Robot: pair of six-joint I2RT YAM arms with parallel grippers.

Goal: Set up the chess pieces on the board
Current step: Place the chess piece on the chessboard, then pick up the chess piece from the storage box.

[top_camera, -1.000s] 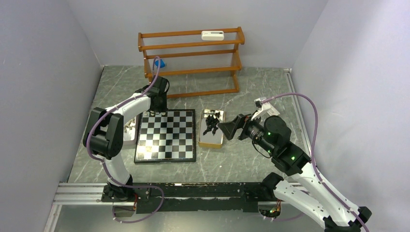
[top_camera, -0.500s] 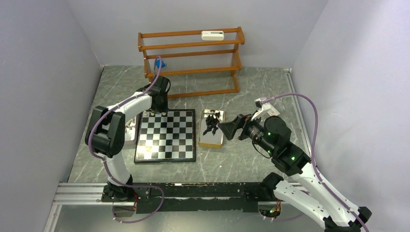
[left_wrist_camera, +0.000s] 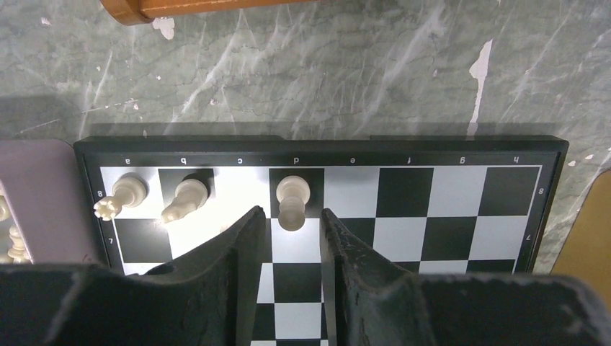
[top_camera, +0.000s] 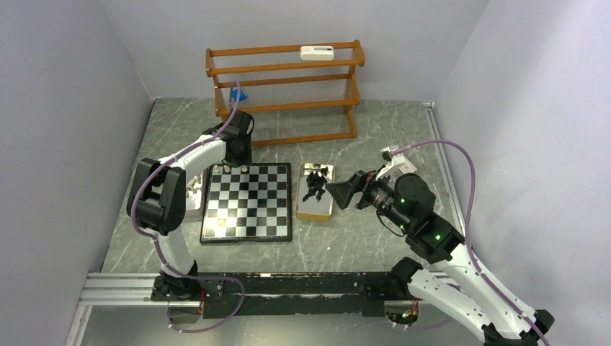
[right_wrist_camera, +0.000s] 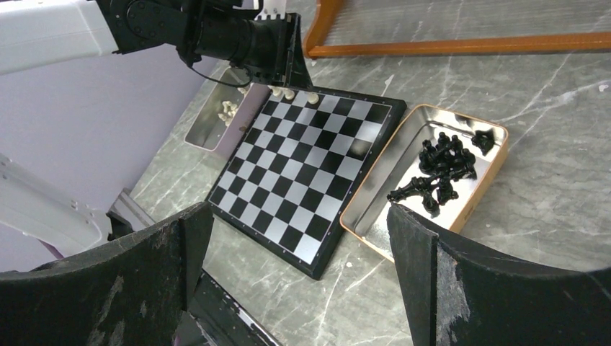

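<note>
The board (top_camera: 248,205) lies between my arms. In the left wrist view three cream chess pieces stand on the board's (left_wrist_camera: 403,191) far row: one (left_wrist_camera: 122,196) on a8, one (left_wrist_camera: 186,200) on b8 and one (left_wrist_camera: 293,194) on d8. My left gripper (left_wrist_camera: 291,213) is open above that row, and the d8 piece stands free just past its fingertips. My right gripper (right_wrist_camera: 299,216) is wide open and empty, held above the table right of the board. Black pieces (right_wrist_camera: 441,169) lie heaped in a tan tray (right_wrist_camera: 375,180).
A grey tray (top_camera: 193,193) with more cream pieces (right_wrist_camera: 229,109) sits against the board's left side. A wooden rack (top_camera: 284,79) stands at the back with a white device (top_camera: 317,52) on top, and a blue object (top_camera: 241,94) is at its left end. Walls close both sides.
My left arm has shifted slightly at the board's far row, and the cream pieces there show more clearly beside its gripper. My right arm has not moved.
</note>
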